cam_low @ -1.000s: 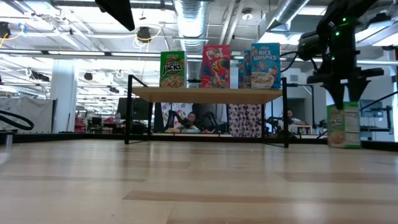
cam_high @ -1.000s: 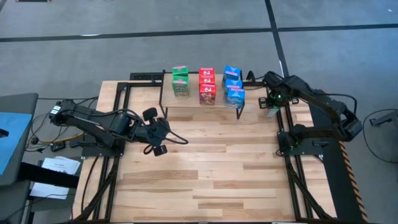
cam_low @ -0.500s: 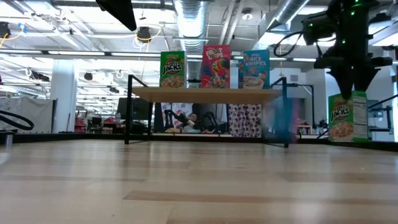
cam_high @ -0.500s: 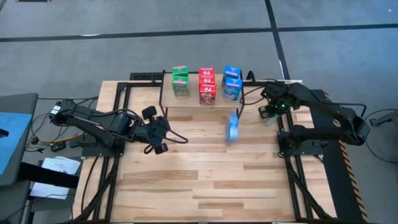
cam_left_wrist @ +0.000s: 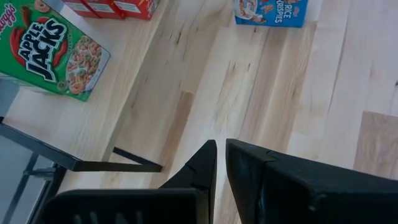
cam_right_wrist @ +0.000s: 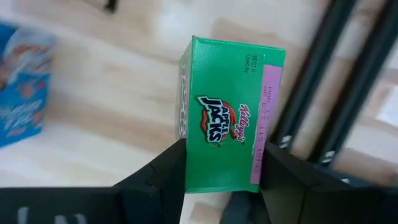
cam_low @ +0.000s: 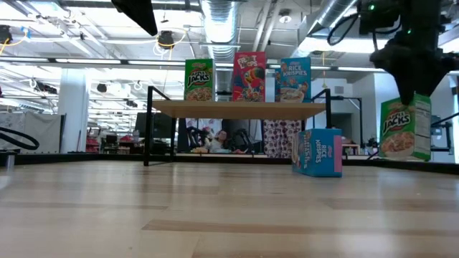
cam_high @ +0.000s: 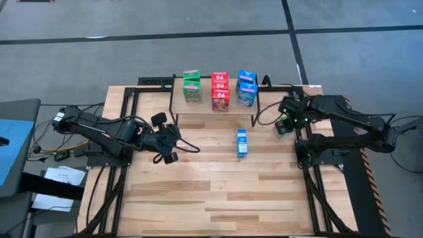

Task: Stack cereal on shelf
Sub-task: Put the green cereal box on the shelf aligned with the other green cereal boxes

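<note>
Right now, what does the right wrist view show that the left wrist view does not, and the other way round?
Only the right wrist view shows the right arm's fingers shut on a small green Apple Jacks cereal box, with black frame bars behind it. Only the left wrist view shows the shut left fingers, another green Apple Jacks box and red cereal boxes on the light-wood shelf board, and its thin black leg. Both show the slatted wooden tabletop and the blue Rice Krispies box lying on it.

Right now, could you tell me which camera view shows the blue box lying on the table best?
The low view: the fallen blue box shows sharp, printed side readable. The high view shows it small; both wrist views catch only part of it.
</note>
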Available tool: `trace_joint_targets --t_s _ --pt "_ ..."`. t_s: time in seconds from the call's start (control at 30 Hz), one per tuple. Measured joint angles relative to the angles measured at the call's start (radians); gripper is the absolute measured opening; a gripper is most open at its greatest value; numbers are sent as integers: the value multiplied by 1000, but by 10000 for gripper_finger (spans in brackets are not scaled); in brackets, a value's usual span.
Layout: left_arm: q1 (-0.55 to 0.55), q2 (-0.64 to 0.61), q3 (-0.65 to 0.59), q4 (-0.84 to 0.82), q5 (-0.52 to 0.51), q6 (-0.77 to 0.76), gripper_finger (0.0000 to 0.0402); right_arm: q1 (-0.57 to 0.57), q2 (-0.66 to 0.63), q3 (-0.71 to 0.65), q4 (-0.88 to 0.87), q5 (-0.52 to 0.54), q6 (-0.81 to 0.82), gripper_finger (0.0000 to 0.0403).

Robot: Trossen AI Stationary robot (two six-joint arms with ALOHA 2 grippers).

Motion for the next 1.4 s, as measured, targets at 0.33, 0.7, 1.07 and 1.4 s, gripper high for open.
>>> trace_joint_targets --t_s 0.33,0.7,1.07,1.4 --pt "0 0 0 0 1 -24 25 342 13 0 45 -56 190 190" --pt "0 0 0 1 1 -19 25 747 26 0 430 -55 374 191" --pt "0 0 8 -8 27 -19 25 891 61 0 879 79 257 191" --pt "0 -1 188 -72 78 64 25 760 225 59 1124 48 -18 191"
